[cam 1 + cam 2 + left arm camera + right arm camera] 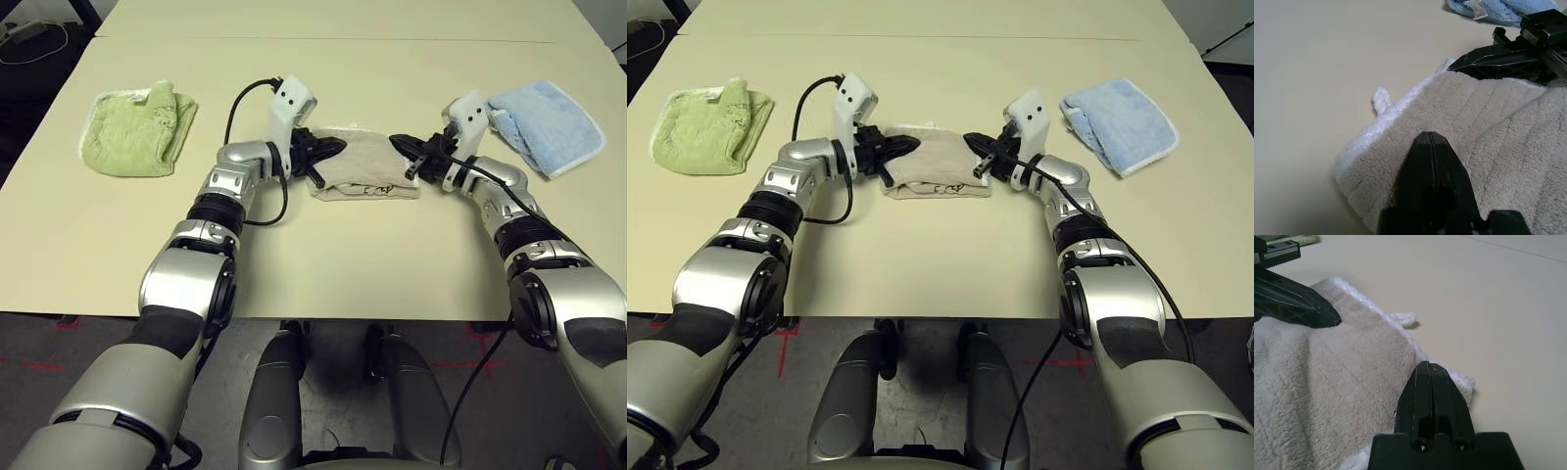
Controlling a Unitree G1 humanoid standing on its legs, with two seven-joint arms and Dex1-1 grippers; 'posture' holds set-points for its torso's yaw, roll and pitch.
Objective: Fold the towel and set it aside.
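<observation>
Both pincers, left gripper (328,155) and right gripper (407,149), are clenched empty over the towel (367,171) between them; folded already, I judge, setting aside remains.

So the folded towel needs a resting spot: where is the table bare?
Bare: the near strip in front of the beige towel, and the far table behind it. Crowded: the middle, where left pincer and right pincer flank it, with green towel and blue towel at either side.
</observation>
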